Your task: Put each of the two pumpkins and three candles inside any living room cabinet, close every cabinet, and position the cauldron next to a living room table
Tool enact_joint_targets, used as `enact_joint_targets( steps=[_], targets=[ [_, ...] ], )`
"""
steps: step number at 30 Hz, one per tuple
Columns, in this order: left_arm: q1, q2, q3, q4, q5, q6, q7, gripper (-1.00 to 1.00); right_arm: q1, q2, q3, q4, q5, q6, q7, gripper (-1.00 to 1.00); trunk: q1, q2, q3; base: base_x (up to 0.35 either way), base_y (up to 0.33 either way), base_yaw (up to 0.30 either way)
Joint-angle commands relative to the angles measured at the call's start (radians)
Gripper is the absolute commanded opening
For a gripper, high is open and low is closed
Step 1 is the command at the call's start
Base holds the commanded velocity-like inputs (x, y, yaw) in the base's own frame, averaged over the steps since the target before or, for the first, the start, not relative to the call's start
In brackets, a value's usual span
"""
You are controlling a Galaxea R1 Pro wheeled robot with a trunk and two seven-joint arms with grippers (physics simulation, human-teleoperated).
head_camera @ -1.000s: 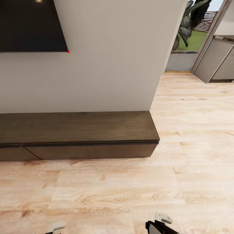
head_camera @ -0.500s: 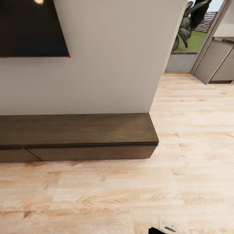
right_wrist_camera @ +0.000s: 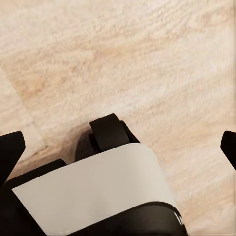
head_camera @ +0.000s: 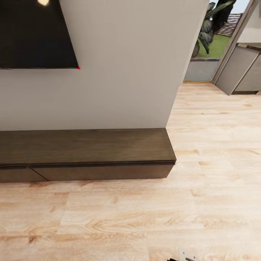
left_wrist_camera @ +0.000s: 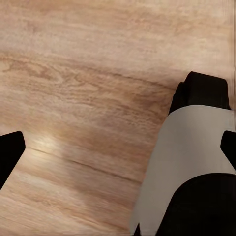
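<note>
**A:** What is under you, and where is the cabinet?

**B:** The biggest thing you see is the light wooden floor (head_camera: 130, 217), running from beneath your arms out to the right, towards the doorway. Next comes the pale wall (head_camera: 127, 72) straight ahead. The cabinet (head_camera: 87, 152) stands against the foot of that wall, ahead of your grippers and well apart from them, its right end ahead and a little left of your right arm. Its top is bare and both drawer fronts you can see sit flush, closed. Above its left part hangs a dark TV screen (head_camera: 32, 32), with a small red dot at its lower right corner.

**A:** And off to the right?

**B:** Far ahead and right of your right gripper are grey kitchen units (head_camera: 241, 70), and through the opening beside them a leafy plant (head_camera: 210, 25).

**A:** The claws?

**B:** Your left gripper (left_wrist_camera: 120, 147) hangs over the floor; its two dark fingertips sit at opposite edges of the left wrist view, spread wide, nothing between them. Your right gripper (right_wrist_camera: 120, 145) is the same in its wrist view: wide, empty. Part of your wheeled base (right_wrist_camera: 98, 191) lies below it.
</note>
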Motion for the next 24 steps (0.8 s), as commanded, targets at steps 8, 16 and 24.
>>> enact_joint_targets(
  steps=[8, 16, 24],
  targets=[
    [0.002, 0.002, -0.009, 0.01, 0.007, 0.006, -0.02, 1.0, 0.009, 0.0, 0.006, 0.003, -0.013, -0.005, 0.115, 1.0, -0.031, 0.056, 0.025, 0.0, 0.0, 0.0],
    [0.004, -0.001, -0.009, 0.011, 0.007, 0.006, -0.022, 1.0, 0.015, 0.0, 0.006, 0.01, -0.015, -0.049, 0.143, 1.0, -0.062, 0.112, 0.05, 0.0, 0.0, 0.0],
    [0.005, 0.0, -0.009, 0.011, 0.008, 0.006, -0.022, 1.0, 0.016, 0.0, 0.006, 0.025, -0.014, -0.068, 0.145, 1.0, -0.092, 0.168, 0.075, 0.0, 0.0, 0.0]
  ],
)
